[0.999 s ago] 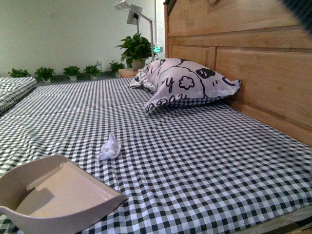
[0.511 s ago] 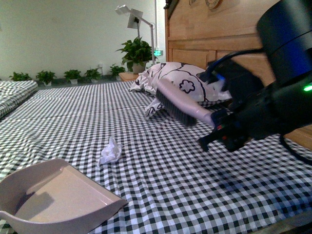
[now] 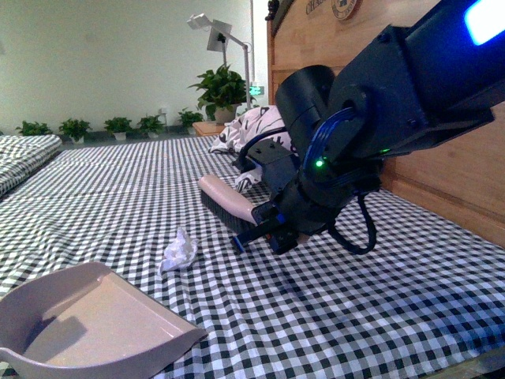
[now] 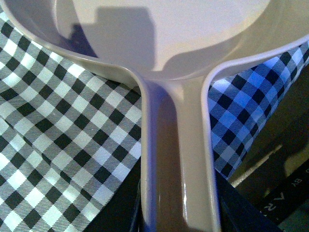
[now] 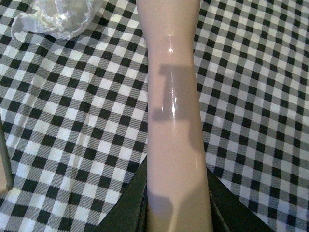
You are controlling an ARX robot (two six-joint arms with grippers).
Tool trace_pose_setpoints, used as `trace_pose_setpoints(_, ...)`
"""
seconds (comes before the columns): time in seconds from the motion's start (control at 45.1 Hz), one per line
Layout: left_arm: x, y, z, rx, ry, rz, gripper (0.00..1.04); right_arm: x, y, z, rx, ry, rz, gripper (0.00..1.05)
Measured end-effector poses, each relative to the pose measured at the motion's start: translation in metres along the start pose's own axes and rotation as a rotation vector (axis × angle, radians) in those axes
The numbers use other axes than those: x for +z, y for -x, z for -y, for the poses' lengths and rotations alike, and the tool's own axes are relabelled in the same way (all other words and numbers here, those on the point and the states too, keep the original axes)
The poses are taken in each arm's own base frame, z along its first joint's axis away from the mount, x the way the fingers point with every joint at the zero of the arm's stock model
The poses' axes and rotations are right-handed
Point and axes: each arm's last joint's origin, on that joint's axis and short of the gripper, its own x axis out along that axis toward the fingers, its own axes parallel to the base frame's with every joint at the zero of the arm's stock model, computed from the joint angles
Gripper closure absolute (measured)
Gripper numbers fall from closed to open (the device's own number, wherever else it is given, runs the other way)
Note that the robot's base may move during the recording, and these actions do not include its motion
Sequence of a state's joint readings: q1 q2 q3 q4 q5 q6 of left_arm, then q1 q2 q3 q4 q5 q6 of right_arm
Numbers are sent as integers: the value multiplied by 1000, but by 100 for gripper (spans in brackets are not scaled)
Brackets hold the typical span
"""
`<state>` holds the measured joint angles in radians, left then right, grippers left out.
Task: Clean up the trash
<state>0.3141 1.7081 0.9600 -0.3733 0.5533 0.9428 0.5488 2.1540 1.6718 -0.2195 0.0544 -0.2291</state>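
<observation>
The trash (image 3: 179,253) is a small crumpled white wad lying on the checked bedsheet, also seen in the right wrist view (image 5: 55,17). My right gripper (image 3: 264,225) is shut on the handle of a pinkish brush (image 3: 225,201), whose bristle head hangs just right of the wad, a short gap away. In the right wrist view the brush handle (image 5: 174,111) runs out from the gripper (image 5: 176,208). The pale dustpan (image 3: 87,324) rests at the near left, mouth facing the wad. My left gripper (image 4: 178,212) is shut on the dustpan handle (image 4: 178,159).
A white pillow with black prints (image 3: 252,130) lies behind my right arm against the wooden headboard (image 3: 465,181). Potted plants (image 3: 221,83) and a lamp (image 3: 209,28) stand beyond the bed. The mattress edge (image 3: 473,359) shows at the near right.
My right arm with the brush has come in from the right, swinging left and down until the brush head is close beside the wad. The dustpan has barely shifted.
</observation>
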Motion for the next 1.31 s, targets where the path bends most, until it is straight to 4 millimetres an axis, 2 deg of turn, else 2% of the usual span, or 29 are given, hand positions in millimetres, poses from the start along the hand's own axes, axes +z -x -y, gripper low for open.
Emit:
trace_pose_setpoints(0.2,0,0,0,0,0,0,79,1,-32,-14,-15,51,-49,85)
trace_pose_setpoints(0.311,0,0,0,0,0,0,79,1,-43,-19,-35,73,-58,85)
trace_pose_setpoints(0.444,0,0,0,0,0,0,79,0,-51,-24,-41,109,-67,85)
trace_pose_setpoints(0.599,0,0,0,0,0,0,79,-3,-50,-32,30,128,-99,85)
trace_pose_setpoints(0.688,0,0,0,0,-1,0,79,-7,-45,-35,145,129,-141,85)
trace_pose_setpoints(0.799,0,0,0,0,-1,0,79,-11,-24,-35,391,98,-196,85)
trace_pose_setpoints(0.932,0,0,0,0,-1,0,79,3,8,-24,565,53,-126,85)
trace_pose_setpoints(1.021,0,0,0,0,-1,0,79,17,29,-9,524,50,-70,85)
trace_pose_setpoints(1.088,0,0,0,0,-2,0,79,19,34,1,490,45,-49,85)
trace_pose_setpoints(1.31,0,0,0,0,-2,0,79,3,32,26,358,19,-52,85)
